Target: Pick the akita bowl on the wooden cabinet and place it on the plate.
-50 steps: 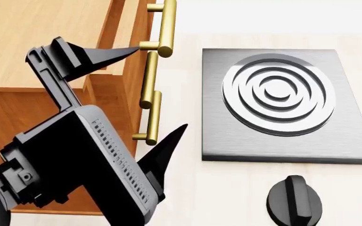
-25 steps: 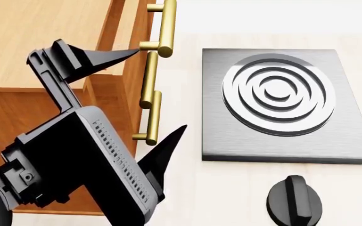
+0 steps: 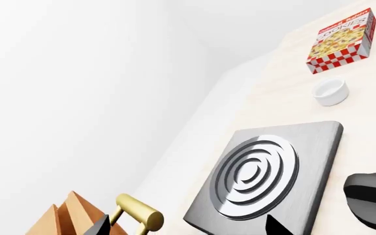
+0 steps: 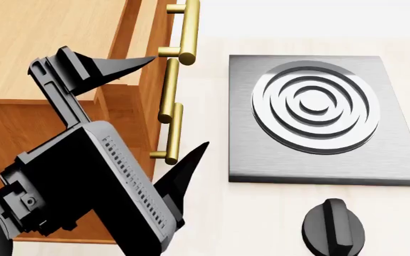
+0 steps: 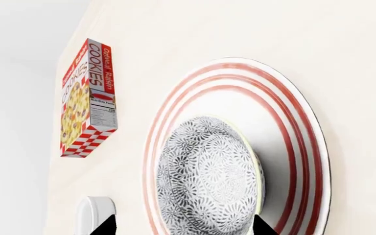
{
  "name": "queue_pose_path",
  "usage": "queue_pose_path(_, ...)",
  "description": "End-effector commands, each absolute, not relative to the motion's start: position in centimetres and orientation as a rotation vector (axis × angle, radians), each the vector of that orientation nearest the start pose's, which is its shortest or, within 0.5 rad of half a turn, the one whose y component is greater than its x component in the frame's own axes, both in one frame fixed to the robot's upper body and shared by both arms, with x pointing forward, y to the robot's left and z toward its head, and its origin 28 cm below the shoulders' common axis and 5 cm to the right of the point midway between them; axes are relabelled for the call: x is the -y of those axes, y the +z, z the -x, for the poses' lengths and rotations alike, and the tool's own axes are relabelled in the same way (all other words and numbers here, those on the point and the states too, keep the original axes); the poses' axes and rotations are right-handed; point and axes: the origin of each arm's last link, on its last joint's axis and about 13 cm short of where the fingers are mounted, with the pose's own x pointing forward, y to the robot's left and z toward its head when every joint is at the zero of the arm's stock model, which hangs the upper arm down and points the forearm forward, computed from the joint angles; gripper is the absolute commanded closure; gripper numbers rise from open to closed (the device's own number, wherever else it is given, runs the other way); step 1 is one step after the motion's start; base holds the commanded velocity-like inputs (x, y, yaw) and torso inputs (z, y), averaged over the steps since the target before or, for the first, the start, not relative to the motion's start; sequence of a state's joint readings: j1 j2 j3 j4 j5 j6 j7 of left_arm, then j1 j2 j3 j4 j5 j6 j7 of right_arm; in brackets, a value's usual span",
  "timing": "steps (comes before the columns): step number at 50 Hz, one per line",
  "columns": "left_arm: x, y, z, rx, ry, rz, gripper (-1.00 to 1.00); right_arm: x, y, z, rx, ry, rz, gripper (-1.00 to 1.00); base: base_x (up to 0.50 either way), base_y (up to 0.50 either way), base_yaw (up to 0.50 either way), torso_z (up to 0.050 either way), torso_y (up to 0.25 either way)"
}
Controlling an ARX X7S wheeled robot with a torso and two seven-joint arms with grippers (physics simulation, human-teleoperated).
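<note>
Bowl (image 5: pixel 209 176) seen resting inside the plate (image 5: pixel 305 147), between the right gripper (image 5: pixel 182 224) tips, spread apart and not touching. Left gripper (image 4: pixel 160 106) spread wide beside the cabinet (image 4: pixel 41 42) handles (image 4: pixel 173 112). Risks: nudging the bowl off while retreating; snagging a handle.

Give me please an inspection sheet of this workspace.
Surface: pale wood-grain tabletop.
Job's things: white, grey-black speckled akita bowl sits within the red-ringed white plate; orange-brown wooden cabinet, no bowl on its visible top.
Clutter: dark square stove, black knob, red cookie box, small white cup.
Grippers: left gripper open beside the cabinet's brass handles; right gripper open, tips flanking the bowl.
Cables: nothing seen.
Surroundings: plain white wall.
</note>
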State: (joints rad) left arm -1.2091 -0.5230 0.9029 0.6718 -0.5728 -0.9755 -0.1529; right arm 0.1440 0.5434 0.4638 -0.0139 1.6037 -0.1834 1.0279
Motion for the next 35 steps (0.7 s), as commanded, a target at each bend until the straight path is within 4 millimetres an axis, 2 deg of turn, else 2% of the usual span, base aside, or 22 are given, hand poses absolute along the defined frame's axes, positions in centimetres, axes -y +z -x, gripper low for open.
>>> queue_pose_path(1, -16.1, 26.9, -25.0, 0.347, -0.657, -0.758, -1.00, 29.3, 16.1, -21.2, 0.161, -1.100, -1.309, -1.00, 0.00, 0.00, 0.00, 0.000, 0.000)
queue_pose_path(25, -16.4, 27.0, -24.8, 0.351, -0.648, -0.750, -1.00, 26.5, 23.3, -18.7, 0.334, -0.892, -1.202, -1.00, 0.00, 0.00, 0.00, 0.000, 0.000)
queue_pose_path(35, -16.5, 27.1, -24.7, 0.353, -0.642, -0.747, -1.00, 24.9, 26.0, -18.0, 0.419, -0.858, -1.007, -1.00, 0.00, 0.00, 0.00, 0.000, 0.000)
